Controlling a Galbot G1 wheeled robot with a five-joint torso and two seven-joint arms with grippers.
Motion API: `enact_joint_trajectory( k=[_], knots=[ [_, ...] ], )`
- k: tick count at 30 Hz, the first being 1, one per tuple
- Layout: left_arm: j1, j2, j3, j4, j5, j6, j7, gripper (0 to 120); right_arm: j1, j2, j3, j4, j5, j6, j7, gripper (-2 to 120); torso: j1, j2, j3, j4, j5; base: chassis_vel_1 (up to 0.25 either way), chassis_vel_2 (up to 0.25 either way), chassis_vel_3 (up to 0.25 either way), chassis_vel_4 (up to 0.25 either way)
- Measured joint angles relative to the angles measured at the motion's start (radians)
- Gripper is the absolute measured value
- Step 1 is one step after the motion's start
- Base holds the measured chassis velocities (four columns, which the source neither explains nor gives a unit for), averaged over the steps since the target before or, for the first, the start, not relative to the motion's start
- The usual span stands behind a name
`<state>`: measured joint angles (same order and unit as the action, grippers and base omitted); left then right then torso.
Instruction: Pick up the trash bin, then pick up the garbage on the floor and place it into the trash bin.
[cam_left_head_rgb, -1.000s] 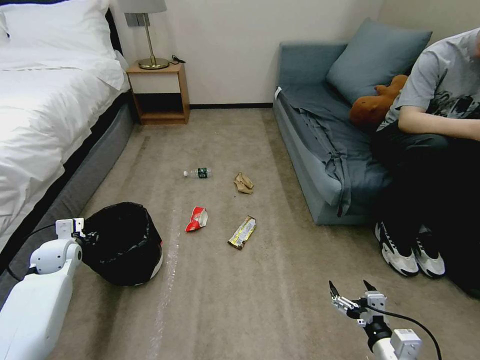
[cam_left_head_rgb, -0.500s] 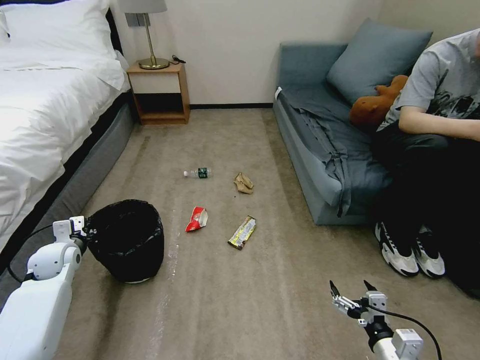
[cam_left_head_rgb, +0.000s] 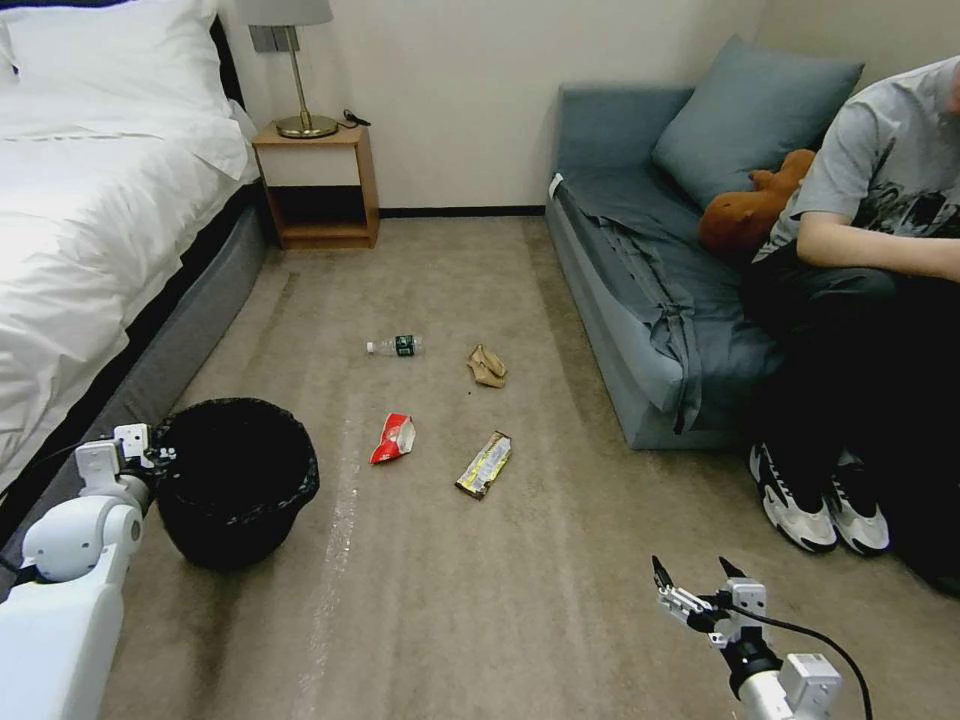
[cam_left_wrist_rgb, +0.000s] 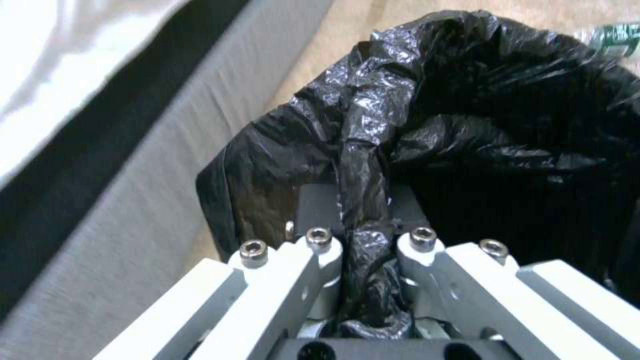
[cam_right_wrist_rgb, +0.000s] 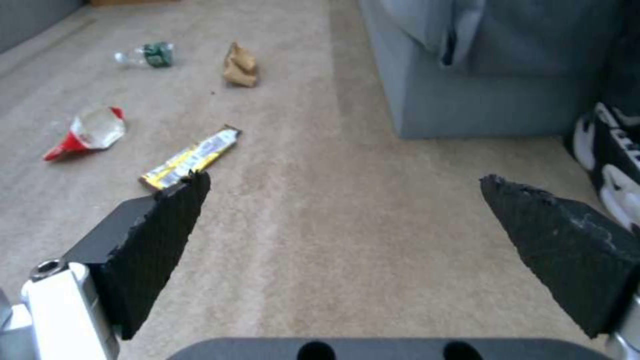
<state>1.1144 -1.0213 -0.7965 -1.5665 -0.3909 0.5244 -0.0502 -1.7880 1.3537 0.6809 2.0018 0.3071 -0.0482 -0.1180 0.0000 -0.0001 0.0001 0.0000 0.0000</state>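
The trash bin (cam_left_head_rgb: 235, 480), round and lined with a crinkled black bag, sits upright at the lower left of the head view beside the bed. My left gripper (cam_left_head_rgb: 150, 458) is shut on its rim, and the left wrist view shows the black bag (cam_left_wrist_rgb: 363, 210) pinched between the fingers. The garbage lies on the carpet ahead: a clear bottle (cam_left_head_rgb: 397, 346) (cam_right_wrist_rgb: 145, 55), crumpled brown paper (cam_left_head_rgb: 487, 366) (cam_right_wrist_rgb: 239, 66), a red-and-white packet (cam_left_head_rgb: 393, 439) (cam_right_wrist_rgb: 88, 132) and a gold-brown wrapper (cam_left_head_rgb: 485, 464) (cam_right_wrist_rgb: 190, 158). My right gripper (cam_left_head_rgb: 696, 584) (cam_right_wrist_rgb: 340, 192) hangs open near the bottom right, short of the wrapper.
A white bed (cam_left_head_rgb: 90, 220) runs along the left and a blue-grey sofa (cam_left_head_rgb: 640, 290) along the right. A person's legs and sneakers (cam_left_head_rgb: 820, 505) are at the right. A wooden nightstand (cam_left_head_rgb: 318, 185) with a lamp stands at the back wall.
The bin has swung from tilted, with its white base showing, to upright, and shifted left in my left gripper. The right gripper has barely moved.
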Motion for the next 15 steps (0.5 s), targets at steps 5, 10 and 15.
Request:
enact_joint_trajectory(
  k=[5, 10, 15],
  knots=[
    [0.041, -0.001, -0.023, -0.071, 0.015, -0.008, 0.002, 4, 0.013, -0.002, -0.014, -0.013, -0.005, 0.003, -0.026, 100, 0.000, 0.000, 0.000, 0.0000, -0.0001, 0.000, 0.000, 0.000, 0.000],
    [0.051, 0.000, -0.030, -0.107, 0.029, -0.006, -0.001, 4, 0.017, -0.003, -0.021, -0.017, -0.005, 0.011, -0.038, 100, 0.000, 0.000, 0.000, -0.0001, 0.0000, 0.000, 0.000, 0.000, 0.000],
    [0.060, 0.002, -0.037, -0.131, 0.036, 0.000, -0.003, 4, 0.015, -0.005, -0.023, -0.018, -0.004, 0.021, -0.056, 100, 0.000, 0.000, 0.000, 0.0000, 0.0000, 0.000, 0.000, 0.000, 0.000]
  ],
)
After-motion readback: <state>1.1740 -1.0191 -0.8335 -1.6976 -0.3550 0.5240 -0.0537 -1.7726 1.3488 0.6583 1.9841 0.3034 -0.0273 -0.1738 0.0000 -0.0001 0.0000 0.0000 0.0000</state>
